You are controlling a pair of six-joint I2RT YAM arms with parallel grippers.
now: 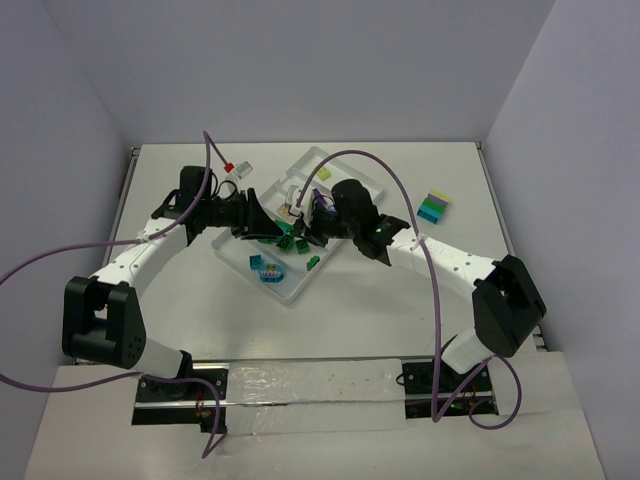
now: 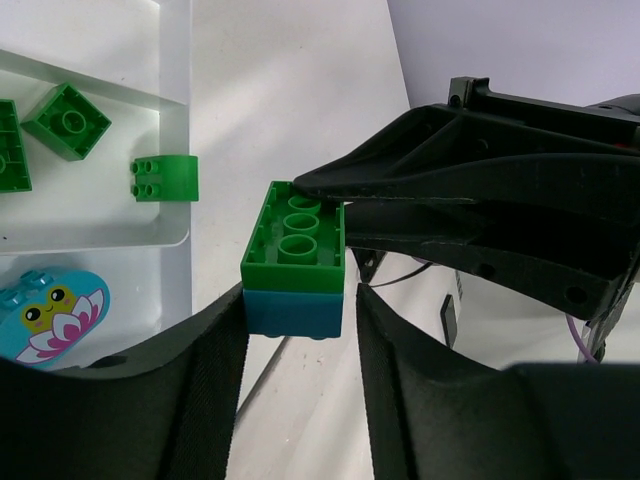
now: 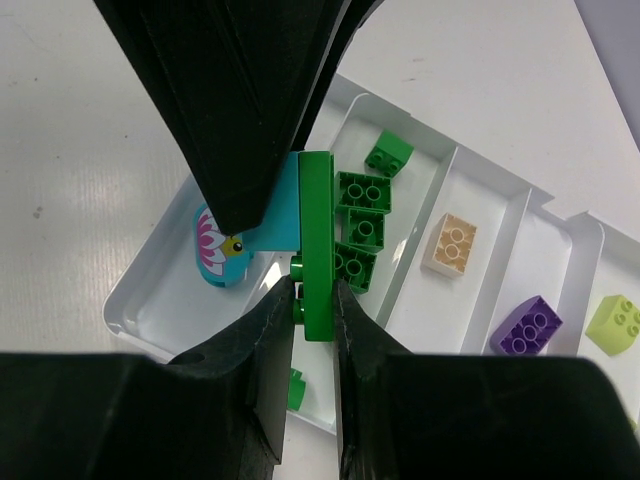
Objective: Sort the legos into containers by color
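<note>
A green brick (image 2: 295,245) stacked on a teal-blue brick (image 2: 293,312) hangs over the white tray (image 1: 290,298) between both grippers. My left gripper (image 2: 300,300) is closing on the teal-blue brick, with a thin gap at its right finger. My right gripper (image 3: 315,290) is shut on the green brick (image 3: 318,230), seen edge-on, with the teal-blue brick (image 3: 280,215) beside it. In the top view the left gripper (image 1: 268,228) and right gripper (image 1: 305,228) meet above the tray's middle. Loose green bricks (image 3: 360,190) lie in the compartment below.
The tray also holds a teal frog-and-lily piece (image 3: 212,250), a peach brick (image 3: 450,243), a purple brick (image 3: 527,325) and a yellow-green brick (image 3: 618,322). A green, teal and purple clump (image 1: 433,207) sits on the table at the right. A small white and red camera sits on my left gripper.
</note>
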